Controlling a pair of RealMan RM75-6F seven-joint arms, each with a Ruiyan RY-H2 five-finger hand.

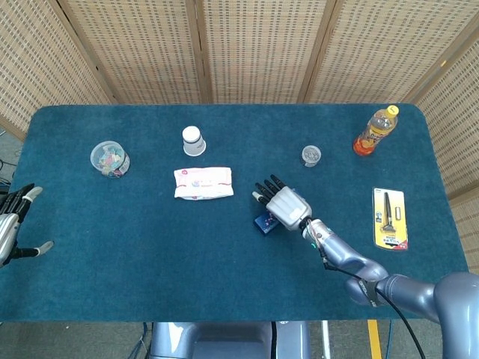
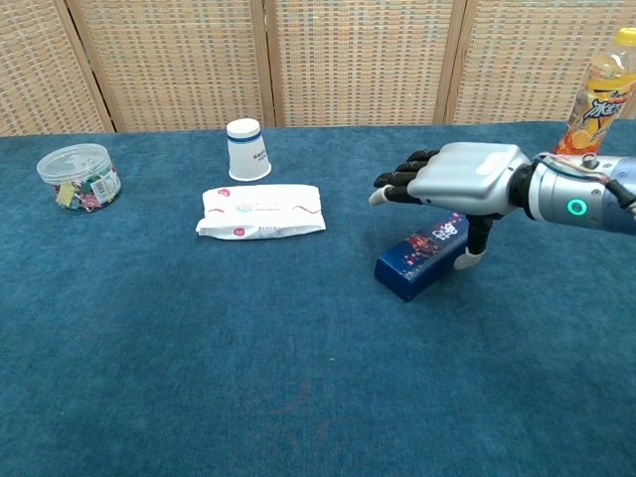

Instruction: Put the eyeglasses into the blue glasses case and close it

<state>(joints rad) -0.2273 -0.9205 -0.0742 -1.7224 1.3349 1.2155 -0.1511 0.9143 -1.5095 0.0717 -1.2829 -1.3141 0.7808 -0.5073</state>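
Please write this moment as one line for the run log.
right hand: fingers spread, above blue glasses case | case: closed, on table | left hand: open, table edge | eyeglasses: unseen

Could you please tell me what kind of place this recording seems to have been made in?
Probably a staged robot test area, not a home: a table under dark teal cloth, woven wicker screen panels behind it, and unrelated items like an upside-down white paper cup.

A: What is crowding the blue glasses case (image 2: 422,253)?
B: The right hand (image 2: 459,177) is hovering flat above it, fingers spread, blocking the way down from overhead.
A: And the sides?
B: Bare cloth is lying in front and to its left. The wipes packet (image 2: 260,211) and paper cup (image 2: 246,149) are sitting farther left; the orange bottle (image 1: 376,131) is standing far back.
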